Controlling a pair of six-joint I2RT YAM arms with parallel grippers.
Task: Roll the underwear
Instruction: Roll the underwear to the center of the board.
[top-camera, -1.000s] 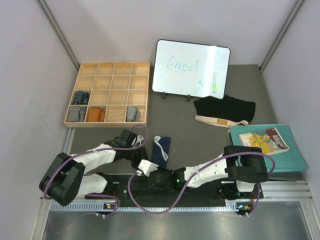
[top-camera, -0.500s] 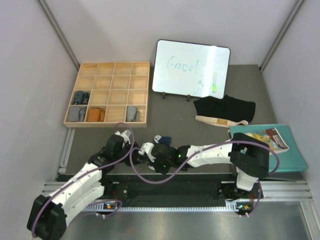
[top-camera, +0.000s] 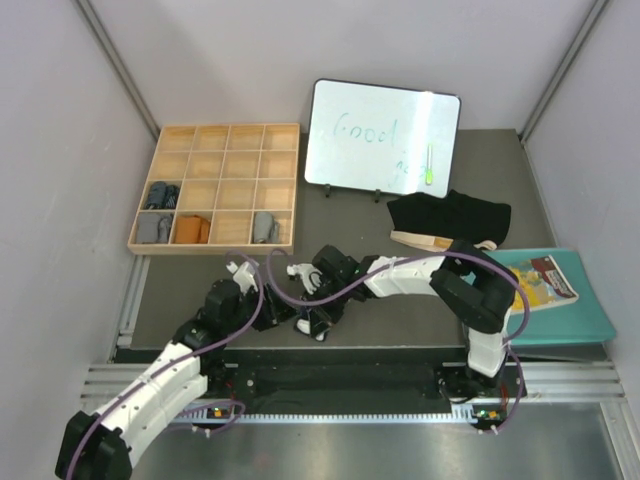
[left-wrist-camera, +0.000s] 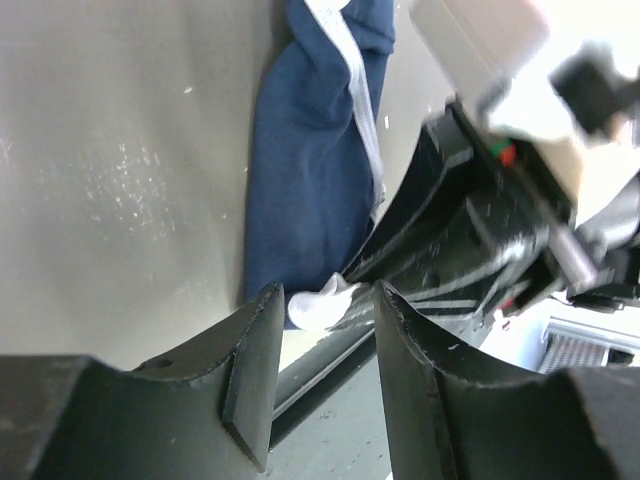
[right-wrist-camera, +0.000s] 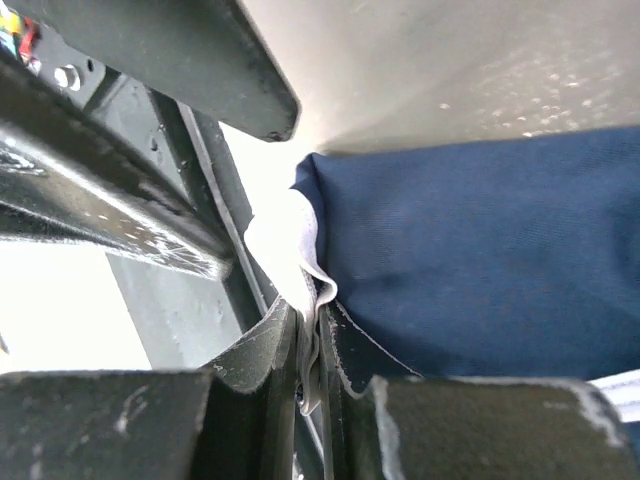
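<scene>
The navy underwear (left-wrist-camera: 310, 150) with white trim lies on the dark mat near the front edge. My right gripper (right-wrist-camera: 318, 335) is shut on its white trim (right-wrist-camera: 290, 250) at the near end. In the top view the right gripper (top-camera: 314, 318) covers most of it. My left gripper (left-wrist-camera: 322, 350) is open and empty just beside that white end (left-wrist-camera: 320, 305), and it shows in the top view (top-camera: 272, 308) left of the right gripper. The black underwear with beige waistband (top-camera: 450, 218) lies flat at the back right. The grey underwear cannot be told apart.
A wooden compartment tray (top-camera: 215, 150) at the back left holds grey (top-camera: 265, 228) and orange (top-camera: 190, 229) rolled cloths. A whiteboard (top-camera: 382, 138) stands at the back. A teal folder with a booklet (top-camera: 560, 300) lies at the right. A metal rail (left-wrist-camera: 330, 370) runs along the near edge.
My right arm has swung toward the back, and its gripper now pinches the navy underwear's near white end. My left arm has drawn back and now points at that same end.
</scene>
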